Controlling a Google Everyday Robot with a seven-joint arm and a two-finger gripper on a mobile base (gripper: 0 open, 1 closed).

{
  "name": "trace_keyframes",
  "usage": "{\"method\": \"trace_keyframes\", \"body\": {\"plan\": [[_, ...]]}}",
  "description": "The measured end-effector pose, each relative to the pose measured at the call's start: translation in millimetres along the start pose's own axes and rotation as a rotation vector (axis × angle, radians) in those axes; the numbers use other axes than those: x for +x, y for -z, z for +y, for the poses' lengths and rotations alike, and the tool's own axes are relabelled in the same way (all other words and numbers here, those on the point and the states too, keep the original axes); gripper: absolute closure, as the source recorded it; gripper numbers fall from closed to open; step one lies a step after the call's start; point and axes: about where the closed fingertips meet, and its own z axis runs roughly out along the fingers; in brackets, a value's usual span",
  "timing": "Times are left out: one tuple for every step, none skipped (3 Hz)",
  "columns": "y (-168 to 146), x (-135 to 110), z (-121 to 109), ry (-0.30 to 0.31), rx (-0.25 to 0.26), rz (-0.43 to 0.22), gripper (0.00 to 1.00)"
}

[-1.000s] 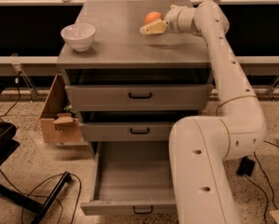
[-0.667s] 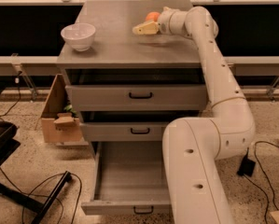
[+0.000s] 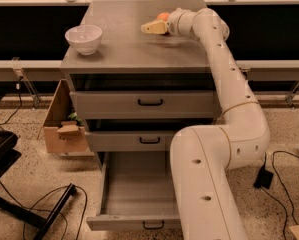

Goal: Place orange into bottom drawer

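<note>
The orange (image 3: 162, 16) sits on the grey cabinet top (image 3: 124, 51) near its back right, partly hidden behind my gripper. My gripper (image 3: 150, 28) reaches over the cabinet top from the right, its tan tip pointing left, just in front of and left of the orange. I cannot tell whether it touches the fruit. The bottom drawer (image 3: 124, 223) is pulled out wide at floor level, and nothing shows in the part I can see. My white arm (image 3: 209, 164) covers its right side.
A white bowl (image 3: 83, 38) stands on the cabinet top at the left. The top drawer (image 3: 150, 103) and middle drawer (image 3: 149, 140) are pushed in. A cardboard box (image 3: 64, 129) sits left of the cabinet. Black cables (image 3: 54, 204) and a black stand lie on the floor at left.
My gripper has moved left across the cabinet top. The orange has stayed at about the same spot and is now behind the gripper's base.
</note>
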Motion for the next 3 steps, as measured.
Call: {"method": "trace_keyframes", "body": {"plan": [[6.0, 1.4, -12.0, -0.038, 0.048, 0.049, 0.0], [5.8, 4.5, -12.5, -0.088, 0.062, 0.078, 0.0], [3.4, 6.8, -5.9, -0.121, 0.05, 0.095, 0.0]]}}
